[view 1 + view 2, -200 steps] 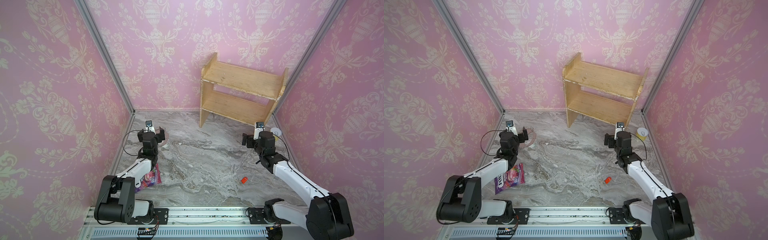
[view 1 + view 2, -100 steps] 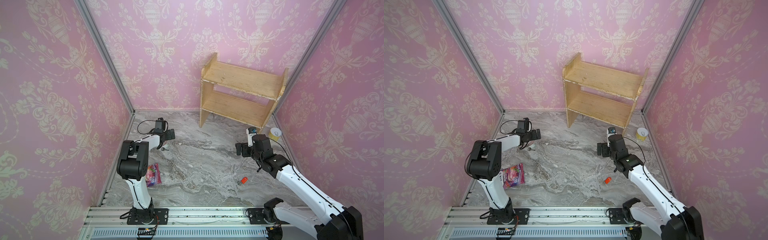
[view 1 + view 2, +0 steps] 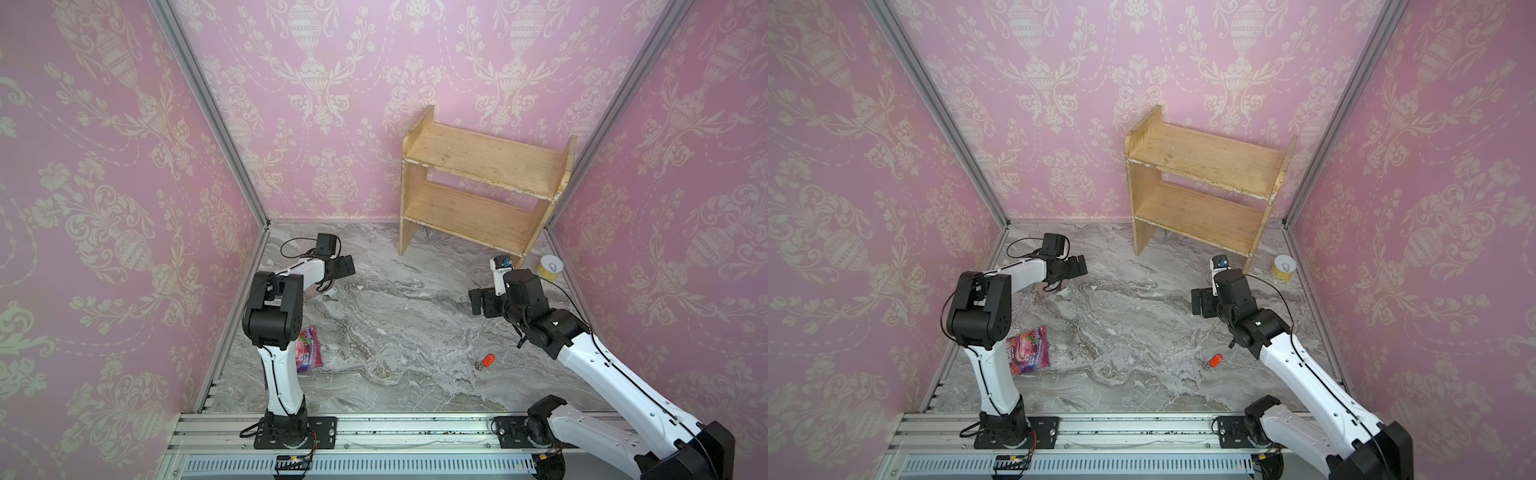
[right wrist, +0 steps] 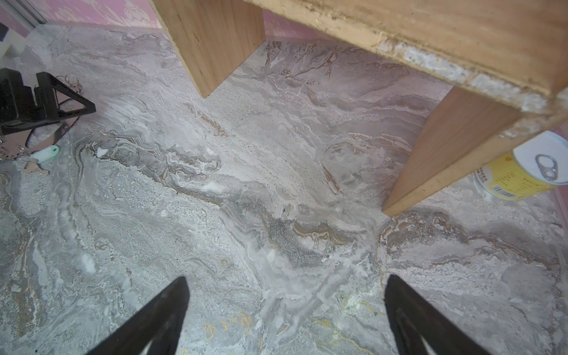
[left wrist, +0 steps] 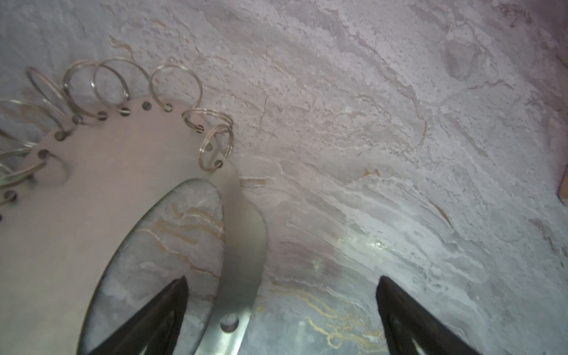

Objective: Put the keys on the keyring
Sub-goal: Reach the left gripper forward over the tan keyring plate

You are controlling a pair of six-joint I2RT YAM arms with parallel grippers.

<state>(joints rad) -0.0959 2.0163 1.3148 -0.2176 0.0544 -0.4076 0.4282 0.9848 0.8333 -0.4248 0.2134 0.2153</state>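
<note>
Left claw (image 5: 282, 279): jaws apart, empty, poised above one tip of the keyring (image 5: 101, 172), which lies flat on the surface (image 3: 395, 332) well off the left end of the wooden shelf (image 3: 478, 158) in both top views. Right claw (image 4: 285, 278): jaws apart, empty, in front of the shelf's right leg. The keys (image 3: 487, 360) lie on the surface farther forward of that leg, untouched. A yellow can (image 3: 549, 266) stands just beside the same leg.
</note>
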